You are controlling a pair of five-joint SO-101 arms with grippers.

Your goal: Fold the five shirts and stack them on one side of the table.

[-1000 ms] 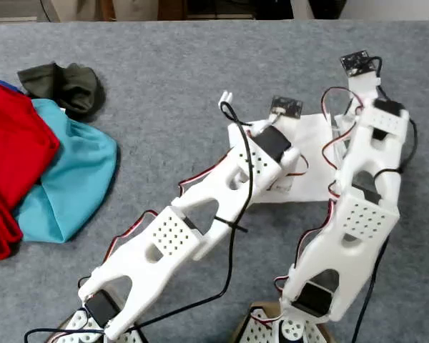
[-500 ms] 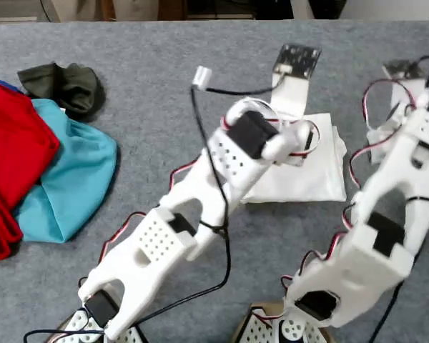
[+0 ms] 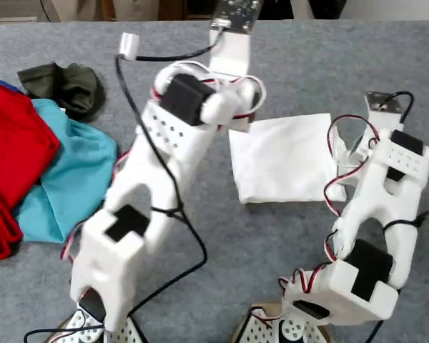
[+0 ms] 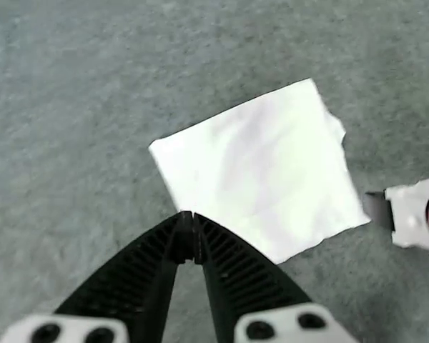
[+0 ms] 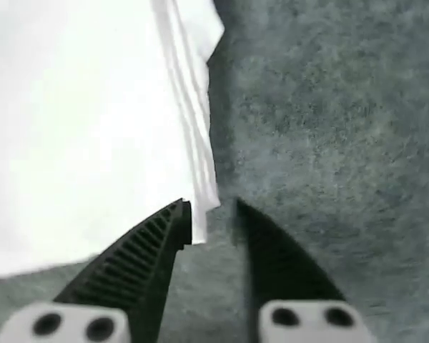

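White shirt (image 3: pixel 286 157): folded to rough square, flat on table (image 3: pixel 386 57), mid-right, well apart from the other shirts.
R arm (image 3: pixel 386 186): rises from near edge, bends over bare cloth just right of white shirt.
Near room: bare strip btwn arm bases and white shirt's near edge.
R gripper (image 5: pixel 213 214): fingers a little apart, nothing btwn them but shirt's rim; one finger over the white layers, other over bare table.
Shirt vs R gripper: stacked fold layers run along that side; tips sit at their end, by a corner. Contact w/ cloth: can't tell.
R wrist view: gives the layered edge close up, several plies, top ply juts at one corner.
L arm (image 3: pixel 164 143): crosses the gap btwn pile and white shirt, wrist raised toward far edge.
L gripper (image 4: pixel 189 239): fingers pressed together, holding nothing, up above white shirt, tips lined up w/ one of its edges.
L wrist view: gives white shirt's whole outline, straight sides, one ragged corner, part of R arm just beside it.
Left side: red shirt (image 3: pixel 14 157) lies on teal shirt (image 3: pixel 71 179), both loose, at table's left edge.
Far left: green shirt (image 3: pixel 64 86) bunched, touching teal shirt's far side.
Far room: wide bare table beyond white shirt.
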